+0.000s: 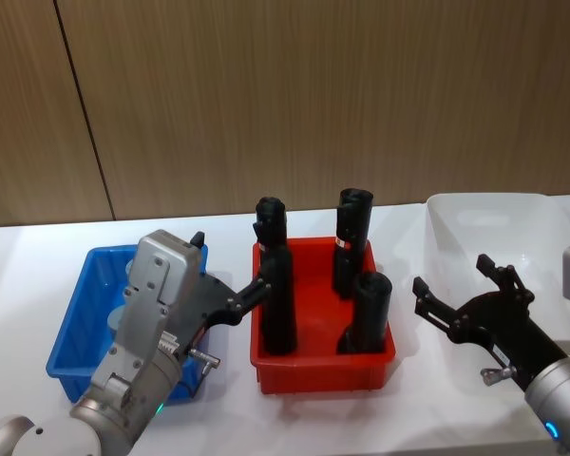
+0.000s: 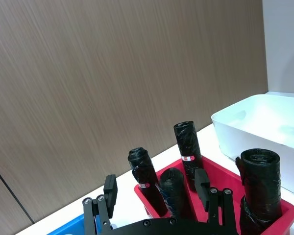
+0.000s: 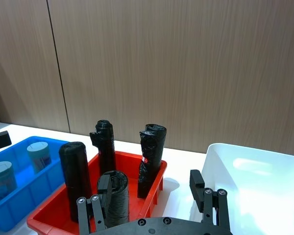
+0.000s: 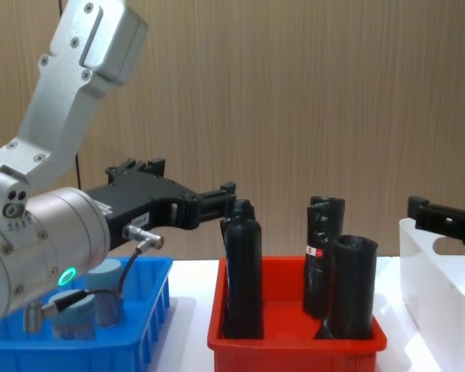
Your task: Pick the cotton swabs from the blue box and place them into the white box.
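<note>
Wall: brown wood panels (image 1: 313, 95) stand behind a white table (image 1: 38, 249).
Head view, bins: the blue box (image 1: 76, 323) is on the left, a red bin (image 1: 323, 370) is in the middle and the white box (image 1: 499, 214) is on the right, all on the table.
Head view, rolls: four black rolls (image 1: 276, 304) stand upright in the red bin.
Head view, left gripper (image 1: 231, 263): it is over the blue box's right side, with fingers wide apart and nothing held. One fingertip is close by a roll; I cannot tell whether they touch.
Head view, right gripper (image 1: 451, 274): it is by the white box's near left corner, beside the red bin, with fingers spread wide and empty.
Left wrist view: the left fingers stand well apart with nothing gripped. The rolls and white box lie beyond them.
Right wrist view, swabs (image 3: 39, 154): two small clear jars with pale grey-blue round lids stand upright in the blue box, near each other. The right fingers are parted wide in the foreground.
Chest view: the two jars sit low in the blue box under the left arm, partly hidden by its cable. The ribbed blue wall is in front of them.
</note>
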Tool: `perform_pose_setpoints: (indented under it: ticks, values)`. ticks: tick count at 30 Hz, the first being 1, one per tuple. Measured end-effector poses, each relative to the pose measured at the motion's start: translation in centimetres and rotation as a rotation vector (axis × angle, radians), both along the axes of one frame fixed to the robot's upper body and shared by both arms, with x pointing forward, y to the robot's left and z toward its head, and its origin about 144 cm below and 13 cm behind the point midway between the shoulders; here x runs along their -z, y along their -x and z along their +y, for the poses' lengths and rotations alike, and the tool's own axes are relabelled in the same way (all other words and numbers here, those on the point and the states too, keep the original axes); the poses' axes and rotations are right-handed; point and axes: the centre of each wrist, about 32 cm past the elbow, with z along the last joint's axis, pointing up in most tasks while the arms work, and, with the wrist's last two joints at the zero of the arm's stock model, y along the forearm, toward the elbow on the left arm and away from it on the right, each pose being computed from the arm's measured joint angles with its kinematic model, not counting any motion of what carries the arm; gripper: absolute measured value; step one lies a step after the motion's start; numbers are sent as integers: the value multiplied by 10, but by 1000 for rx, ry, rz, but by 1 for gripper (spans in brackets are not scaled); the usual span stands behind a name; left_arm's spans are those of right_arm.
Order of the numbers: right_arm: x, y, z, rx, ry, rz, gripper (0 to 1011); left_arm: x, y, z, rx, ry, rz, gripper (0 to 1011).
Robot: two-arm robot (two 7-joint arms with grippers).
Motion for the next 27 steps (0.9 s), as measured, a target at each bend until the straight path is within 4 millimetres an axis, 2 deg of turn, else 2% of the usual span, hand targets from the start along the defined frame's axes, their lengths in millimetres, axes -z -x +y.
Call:
perform_pose_setpoints:
  ticks: [27]
  values:
    - [0, 0, 0, 0, 0, 0, 1002, 0, 0, 2, 0, -3, 2, 1003]
